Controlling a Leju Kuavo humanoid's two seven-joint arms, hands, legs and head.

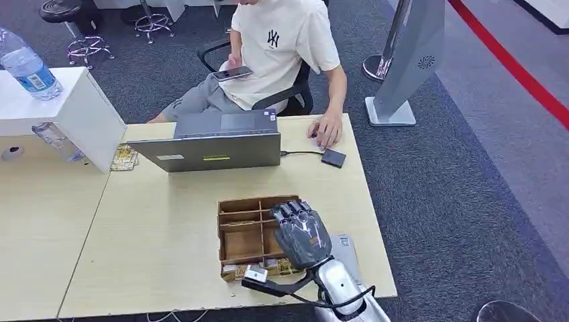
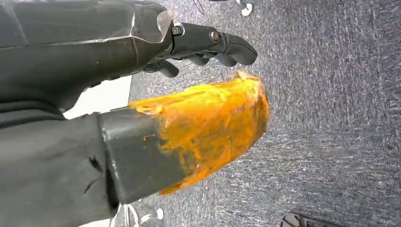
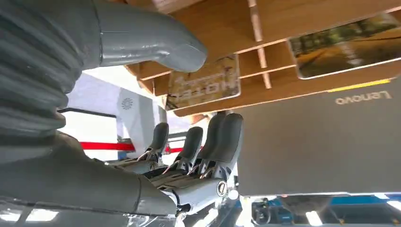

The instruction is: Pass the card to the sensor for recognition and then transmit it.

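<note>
r hand (image 1: 302, 233) hovers over wooden card box (image 1: 245, 235) on table (image 1: 154, 255), fingers (image 3: 227, 137) apart, holding nothing. cards (image 3: 204, 82) lie in box compartments. l hand (image 2: 142, 42) hangs over carpet, fingers nearly straight, holding nothing. sensor (image 1: 333, 158) sits by laptop (image 1: 215, 144), near person's hand (image 1: 327, 129).

A grey laptop (image 1: 213, 142) stood open on the desk (image 1: 154, 228), facing a seated person (image 1: 268, 54) who held a phone (image 1: 232, 73). A water bottle (image 1: 28, 67) rested on a white box (image 1: 74, 117) beside it.
</note>
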